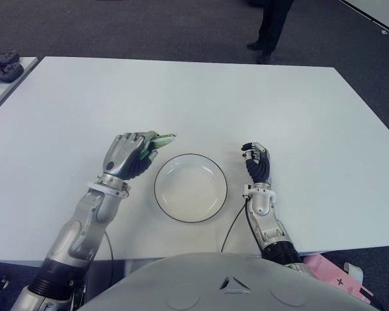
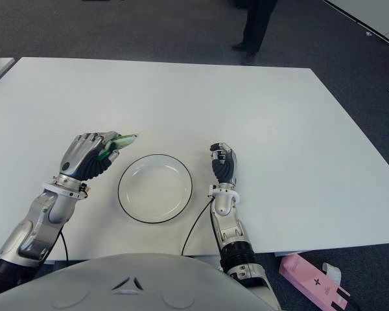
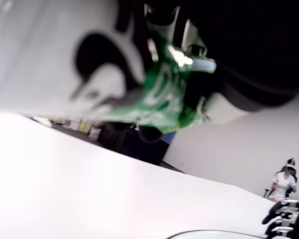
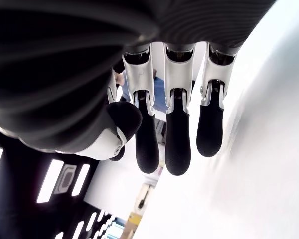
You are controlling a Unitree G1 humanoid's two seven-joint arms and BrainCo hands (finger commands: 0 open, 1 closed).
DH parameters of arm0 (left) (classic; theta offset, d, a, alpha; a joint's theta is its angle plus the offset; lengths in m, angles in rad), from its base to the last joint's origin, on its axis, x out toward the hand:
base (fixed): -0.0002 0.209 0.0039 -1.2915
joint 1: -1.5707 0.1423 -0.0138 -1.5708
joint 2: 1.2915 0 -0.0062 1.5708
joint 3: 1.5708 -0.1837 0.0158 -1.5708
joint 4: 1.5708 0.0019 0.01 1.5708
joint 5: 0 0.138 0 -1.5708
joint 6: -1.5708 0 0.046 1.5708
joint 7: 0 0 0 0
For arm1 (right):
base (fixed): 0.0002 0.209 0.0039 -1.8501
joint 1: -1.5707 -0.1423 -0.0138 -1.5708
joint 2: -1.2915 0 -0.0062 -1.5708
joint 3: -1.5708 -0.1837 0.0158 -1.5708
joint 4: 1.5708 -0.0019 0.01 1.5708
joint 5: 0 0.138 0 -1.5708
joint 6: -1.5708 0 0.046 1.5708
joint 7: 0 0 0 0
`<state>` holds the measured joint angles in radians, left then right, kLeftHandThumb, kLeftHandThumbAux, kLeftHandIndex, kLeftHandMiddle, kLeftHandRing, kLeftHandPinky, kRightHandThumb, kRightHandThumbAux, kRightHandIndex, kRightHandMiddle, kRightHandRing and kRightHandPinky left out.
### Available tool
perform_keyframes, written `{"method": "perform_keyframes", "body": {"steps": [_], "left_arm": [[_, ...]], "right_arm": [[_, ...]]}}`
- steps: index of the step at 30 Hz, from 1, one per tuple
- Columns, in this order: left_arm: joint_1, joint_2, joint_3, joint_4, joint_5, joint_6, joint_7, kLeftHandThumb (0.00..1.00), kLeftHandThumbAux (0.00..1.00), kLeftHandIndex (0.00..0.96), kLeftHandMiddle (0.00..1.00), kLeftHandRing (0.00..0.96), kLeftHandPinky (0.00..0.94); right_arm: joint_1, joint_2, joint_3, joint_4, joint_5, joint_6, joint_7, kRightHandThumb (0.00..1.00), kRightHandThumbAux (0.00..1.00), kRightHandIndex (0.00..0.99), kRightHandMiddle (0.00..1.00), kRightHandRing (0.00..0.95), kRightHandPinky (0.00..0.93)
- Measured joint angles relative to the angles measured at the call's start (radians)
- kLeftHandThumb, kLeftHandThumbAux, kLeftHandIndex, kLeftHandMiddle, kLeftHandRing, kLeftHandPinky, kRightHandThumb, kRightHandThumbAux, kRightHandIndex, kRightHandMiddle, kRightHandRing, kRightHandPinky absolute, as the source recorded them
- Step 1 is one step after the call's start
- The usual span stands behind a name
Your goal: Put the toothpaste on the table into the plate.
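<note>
Right now I see the plate (image 1: 190, 188) sitting empty just below the middle of the frame on the white table (image 1: 201, 97), with my left hand (image 1: 131, 154) just to its left, fingers curled tight around the green toothpaste (image 1: 161, 138), whose tip pokes out toward the plate's upper left rim. My right hand (image 1: 257, 163) shows just right of the plate, fingers loosely bent and holding nothing, though whether it touches the tabletop I can't quite tell. At the top edge, a person's legs (image 1: 271, 29) stand beyond the table.
</note>
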<state>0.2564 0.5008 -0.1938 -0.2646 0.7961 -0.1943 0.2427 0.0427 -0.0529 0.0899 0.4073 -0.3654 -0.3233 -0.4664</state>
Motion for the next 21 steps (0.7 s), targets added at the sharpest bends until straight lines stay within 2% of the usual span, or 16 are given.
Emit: {"method": "perform_keyframes", "body": {"steps": [7, 12, 21], "left_arm": [[-0.017, 0.050, -0.019, 0.004, 0.071, -0.170, 0.079, 0.714, 0.706, 0.441, 0.887, 0.889, 0.876], [-0.044, 0.064, -0.027, 0.020, 0.108, -0.281, 0.133, 0.713, 0.706, 0.441, 0.889, 0.893, 0.886], [-0.099, 0.117, -0.055, 0.074, 0.197, -0.434, 0.205, 0.713, 0.705, 0.441, 0.901, 0.906, 0.899]], "right_arm": [[-0.011, -0.001, 0.000, 0.016, 0.003, -0.006, 0.000, 0.838, 0.689, 0.432, 0.457, 0.460, 0.408], [-0.017, -0.001, 0.000, 0.026, 0.004, -0.016, -0.003, 0.839, 0.688, 0.438, 0.455, 0.454, 0.418], [-0.026, -0.001, 0.000, 0.038, 0.004, -0.022, -0.008, 0.840, 0.688, 0.448, 0.449, 0.441, 0.408]]}}
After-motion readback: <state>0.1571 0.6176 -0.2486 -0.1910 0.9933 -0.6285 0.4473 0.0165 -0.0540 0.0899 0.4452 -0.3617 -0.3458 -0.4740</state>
